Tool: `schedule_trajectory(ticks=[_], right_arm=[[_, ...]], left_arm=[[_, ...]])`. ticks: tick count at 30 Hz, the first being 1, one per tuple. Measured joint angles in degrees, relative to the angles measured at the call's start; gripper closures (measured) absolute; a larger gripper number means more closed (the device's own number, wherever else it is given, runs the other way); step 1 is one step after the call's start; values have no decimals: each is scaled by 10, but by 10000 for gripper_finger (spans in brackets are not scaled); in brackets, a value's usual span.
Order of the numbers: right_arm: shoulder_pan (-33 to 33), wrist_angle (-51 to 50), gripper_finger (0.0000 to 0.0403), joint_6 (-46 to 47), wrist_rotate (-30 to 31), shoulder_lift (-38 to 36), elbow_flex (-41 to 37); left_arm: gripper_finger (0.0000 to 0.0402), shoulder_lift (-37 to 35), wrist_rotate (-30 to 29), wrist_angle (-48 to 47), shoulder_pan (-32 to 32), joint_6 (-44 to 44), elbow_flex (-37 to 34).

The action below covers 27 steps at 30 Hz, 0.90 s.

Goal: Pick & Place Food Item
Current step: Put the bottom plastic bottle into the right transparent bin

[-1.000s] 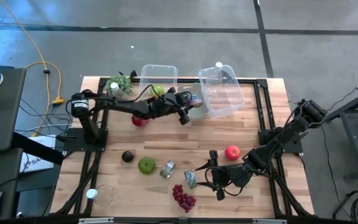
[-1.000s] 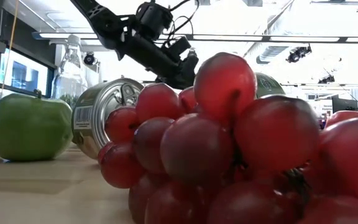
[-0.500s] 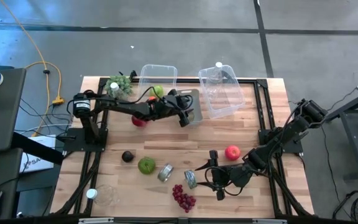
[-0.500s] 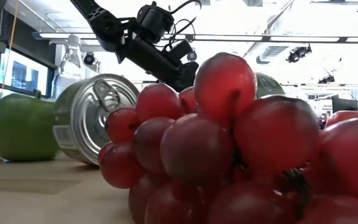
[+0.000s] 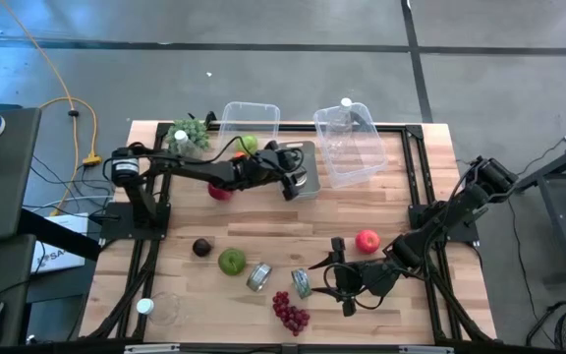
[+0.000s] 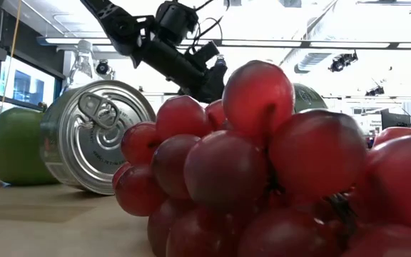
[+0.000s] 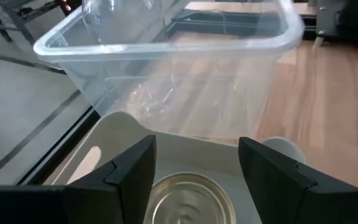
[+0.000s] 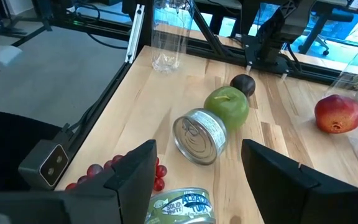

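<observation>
A silver can (image 7: 188, 200) stands upright on a grey tray (image 5: 308, 155) at the far middle of the table. My left gripper (image 7: 196, 157) (image 5: 296, 181) hangs over it, open, one finger on each side of the can. I cannot tell whether the fingers touch it. My right gripper (image 8: 196, 163) (image 5: 327, 277) is open near the table's front, above a green-labelled can (image 8: 180, 209). To the left of it a second can (image 8: 197, 137) lies on its side beside a green apple (image 8: 227, 107). A bunch of red grapes (image 5: 290, 313) lies near the front edge.
Two clear tubs (image 5: 251, 122) (image 5: 354, 144) stand at the far edge by the tray. A red apple (image 5: 367, 241), a dark fruit (image 5: 201, 247), a pomegranate (image 5: 221, 191), green grapes (image 5: 187, 135) and a clear cup (image 5: 170, 308) are spread over the wood.
The lying can by the green apple has rolled a little toward the table's near left. It has turned its lid end toward the front edge, and in the low view it now covers part of the apple. Both arms have kept their places.
</observation>
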Motion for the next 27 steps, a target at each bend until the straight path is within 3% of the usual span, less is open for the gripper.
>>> schedule_trajectory(ticks=[10,19,27], right_arm=[[0,0,177,0,0,0,0],[0,3,177,2,0,0,0],[0,13,177,2,0,0,0]], left_arm=[[209,-77,22,-103,-39,-28,0],[213,-124,23,-189,-103,-45,3],[213,-137,22,-368,-155,-77,87]])
